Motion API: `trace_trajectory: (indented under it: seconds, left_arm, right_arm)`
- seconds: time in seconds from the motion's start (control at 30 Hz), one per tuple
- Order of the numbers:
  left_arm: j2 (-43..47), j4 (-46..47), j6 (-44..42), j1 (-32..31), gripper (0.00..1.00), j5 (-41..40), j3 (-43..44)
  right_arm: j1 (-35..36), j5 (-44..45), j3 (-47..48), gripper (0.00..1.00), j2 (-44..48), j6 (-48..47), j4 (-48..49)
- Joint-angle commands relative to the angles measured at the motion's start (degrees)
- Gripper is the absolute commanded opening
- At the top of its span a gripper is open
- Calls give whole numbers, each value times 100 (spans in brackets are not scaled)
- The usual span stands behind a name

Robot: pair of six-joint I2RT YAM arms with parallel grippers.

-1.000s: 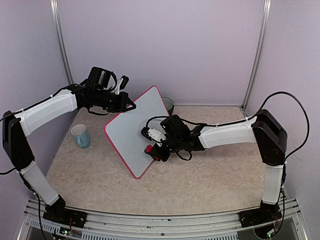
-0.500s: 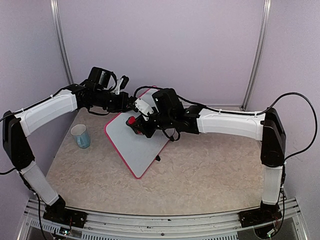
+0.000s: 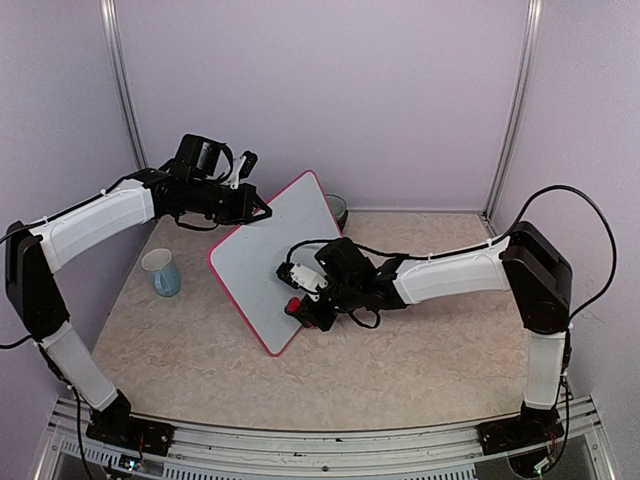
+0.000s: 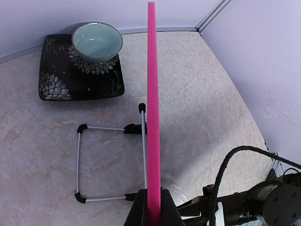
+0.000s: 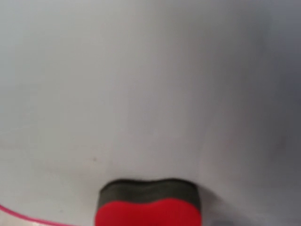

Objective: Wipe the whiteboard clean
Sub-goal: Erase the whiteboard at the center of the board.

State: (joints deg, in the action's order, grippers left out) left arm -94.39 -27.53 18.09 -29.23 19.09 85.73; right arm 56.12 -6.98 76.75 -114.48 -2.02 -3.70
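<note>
pink-framed white whiteboard, red-and-black eraser, teal bowl on black floral-patterned plate.

top: overlooks table | left wrist: along whiteboard edge | right wrist: close against its face

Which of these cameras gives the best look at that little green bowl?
The left wrist view: the bowl sits in full sight on a black plate. The top view shows only its rim behind the whiteboard; the right wrist view shows none.

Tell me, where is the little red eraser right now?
In the top view the red eraser is near the middle, held by the right gripper against the lower right part of the whiteboard.
</note>
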Motion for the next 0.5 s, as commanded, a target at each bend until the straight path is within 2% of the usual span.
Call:
trace_trajectory:
  seconds: [0.0, 0.27, 0.47]
  left_arm:
    - [-203, -93, 36, -138, 0, 140, -123]
    - [-186, -85, 35, -135, 0, 129, -146]
    - [-183, -86, 21, -129, 0, 130, -162]
  right_arm:
    - [-53, 134, 5, 0, 138, 21, 79]
    - [-868, -283, 328, 0, 553, 120, 2]
    - [-1071, -352, 497, 0, 468, 86, 26]
